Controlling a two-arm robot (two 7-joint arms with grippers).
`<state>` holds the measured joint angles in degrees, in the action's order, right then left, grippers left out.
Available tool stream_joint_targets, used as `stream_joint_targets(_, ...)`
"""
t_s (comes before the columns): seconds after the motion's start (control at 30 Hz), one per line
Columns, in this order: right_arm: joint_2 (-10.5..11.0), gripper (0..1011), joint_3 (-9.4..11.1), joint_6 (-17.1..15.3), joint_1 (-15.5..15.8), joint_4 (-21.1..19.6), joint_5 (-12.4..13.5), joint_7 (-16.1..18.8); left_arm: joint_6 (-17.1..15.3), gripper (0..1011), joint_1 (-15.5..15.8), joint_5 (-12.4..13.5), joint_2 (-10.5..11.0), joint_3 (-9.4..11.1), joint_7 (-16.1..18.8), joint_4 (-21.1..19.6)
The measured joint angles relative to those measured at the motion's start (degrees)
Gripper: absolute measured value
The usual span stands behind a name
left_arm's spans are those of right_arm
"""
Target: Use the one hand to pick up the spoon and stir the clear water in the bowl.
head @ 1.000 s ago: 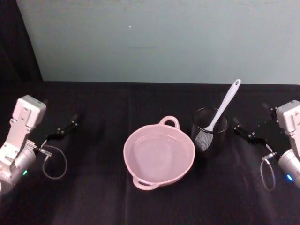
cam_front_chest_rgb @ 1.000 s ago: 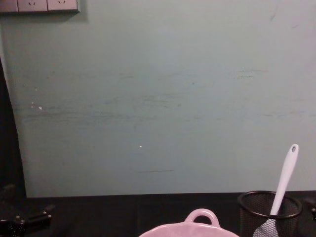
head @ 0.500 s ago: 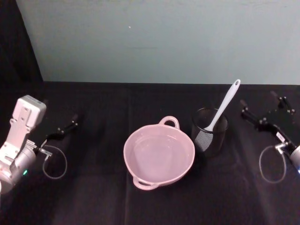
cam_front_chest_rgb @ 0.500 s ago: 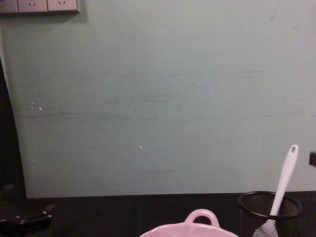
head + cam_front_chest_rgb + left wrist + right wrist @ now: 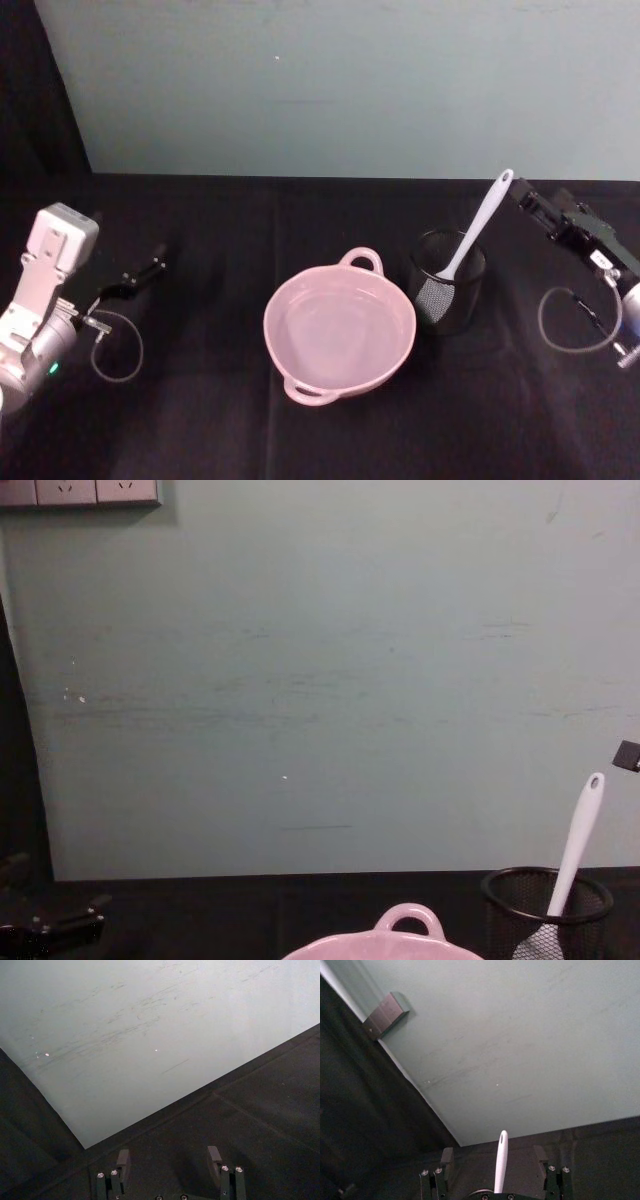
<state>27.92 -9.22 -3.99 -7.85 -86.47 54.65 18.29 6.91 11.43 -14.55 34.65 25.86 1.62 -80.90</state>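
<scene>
Beyond the pink bowl (image 5: 268, 335), the white spoon (image 5: 480, 228) is stood blade-down in a mesh cup (image 5: 450, 300), its handle framed by the spread right gripper (image 5: 538, 203). Light, stiff and likely slick, it is best pinched below the loop. The left gripper (image 5: 140, 275) is parked far left, fingers apart.

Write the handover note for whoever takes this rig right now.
Left gripper: open, parked low over the table on the left, holding nothing.
Right gripper: open, raised just right of the spoon's handle tip, lined up on it, not gripping.
Spoon: standing tilted in the mesh cup, blade down, right of the bowl.
Done: approach only.
Left: close on the handle, lift the spoon out, stir in the bowl.
</scene>
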Motion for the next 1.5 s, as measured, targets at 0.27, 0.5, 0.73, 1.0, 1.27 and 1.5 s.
stream_joint_targets(0.27,-0.59,1002,-1.93,-5.28,-4.9,4.97,4.11,0.78,0.0,1005,0.01,0.01,0.0,0.0,0.0,0.0)
stream_joint_targets(0.5,0.34,1002,-4.91,-8.42,-9.11,7.89,4.16,0.9,0.0,1005,0.0,0.0,0.0,0.0,0.0,0.0)
stream_joint_targets(0.73,0.22,1002,-6.96,-9.18,-11.97,10.28,4.57,0.89,0.0,1005,0.0,0.0,-0.01,0.0,0.0,0.0)
stream_joint_targets(1.0,0.12,1002,-8.75,-9.47,-14.11,12.29,5.22,0.71,0.0,1005,0.0,0.0,0.0,0.0,0.0,0.0)
stream_joint_targets(1.27,0.27,1002,-10.18,-9.54,-15.54,13.71,5.58,0.69,0.0,1005,0.0,0.0,0.0,0.0,0.0,0.0)
stream_joint_targets(1.5,0.31,1002,-10.45,-9.49,-15.71,13.95,5.58,0.69,0.0,1005,0.0,0.0,0.0,0.0,0.0,0.0)
